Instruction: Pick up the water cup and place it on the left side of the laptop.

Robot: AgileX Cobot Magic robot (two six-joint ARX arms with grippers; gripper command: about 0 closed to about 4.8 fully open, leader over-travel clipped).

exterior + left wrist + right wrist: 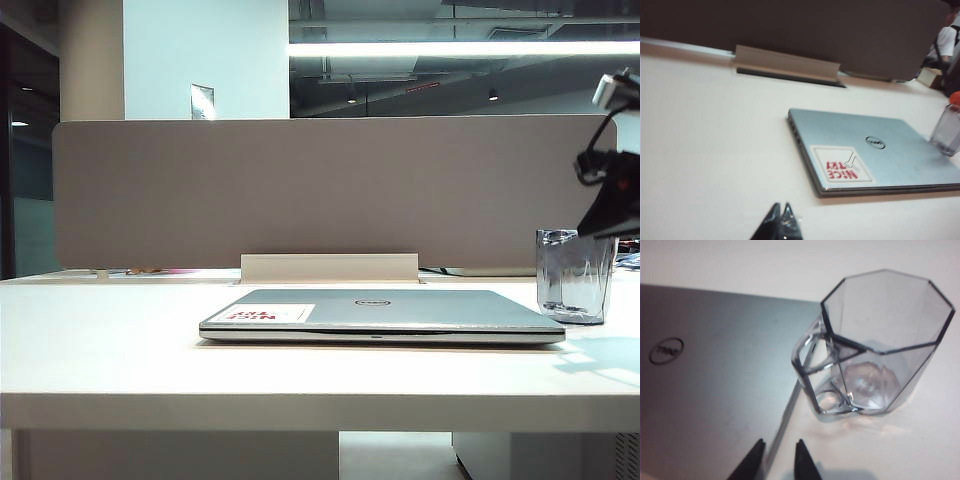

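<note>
Smoky-clear faceted cup [880, 345]: upright on the white surface [100, 350], just beside the laptop's right edge as the exterior view has it, handle turned toward the laptop; held by nothing.

Laptop [385, 312]: silver-grey, lid closed, flat at the surface's middle; oval logo mid-lid, white sticker [841, 164] with red letters at one corner.

Right claw [779, 460]: hanging above and short of the cup, over the laptop's edge; dark fingertips a little apart, touching nothing. The handle lies between claw and cup body.

Left claw [781, 220]: low over the bare surface on the laptop's left, well apart from it; tips pressed together, empty.

Surroundings: grey partition [320, 190] standing along the surface's far edge; pale raised flap [329, 267] at its foot, behind the laptop. Ground left of the laptop bare white.
</note>
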